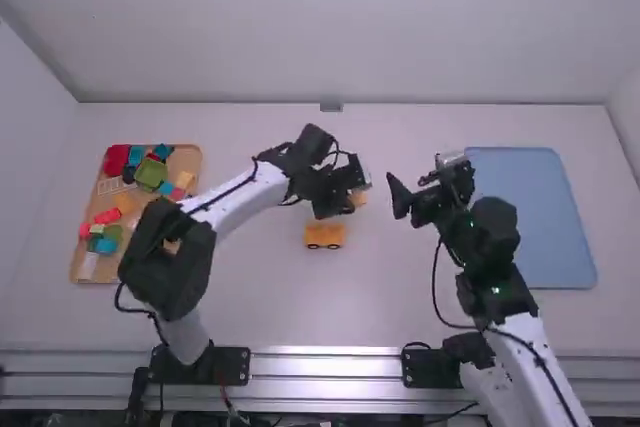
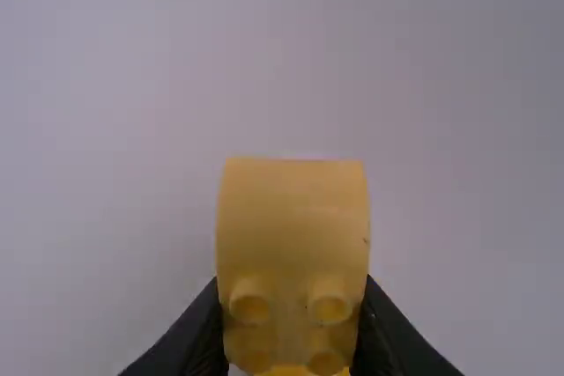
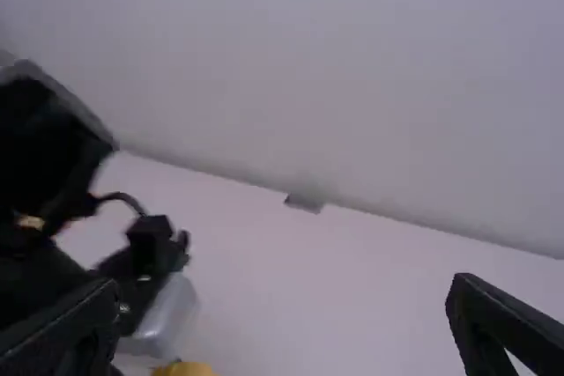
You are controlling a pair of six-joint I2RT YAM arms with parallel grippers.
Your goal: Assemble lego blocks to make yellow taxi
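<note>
The left gripper (image 1: 347, 200) holds a yellow block (image 2: 293, 222) between its fingers, above the surface (image 1: 385, 297). The block is smooth and gently curved over one part, with round studs in pairs — the clearer pair looks hollow in the middle. The orange-yellow wheeled piece (image 1: 324, 234) sits near it on the surface, dark wheels along its side. The right gripper (image 1: 406, 191) is beside them — fingers wide apart.
</note>
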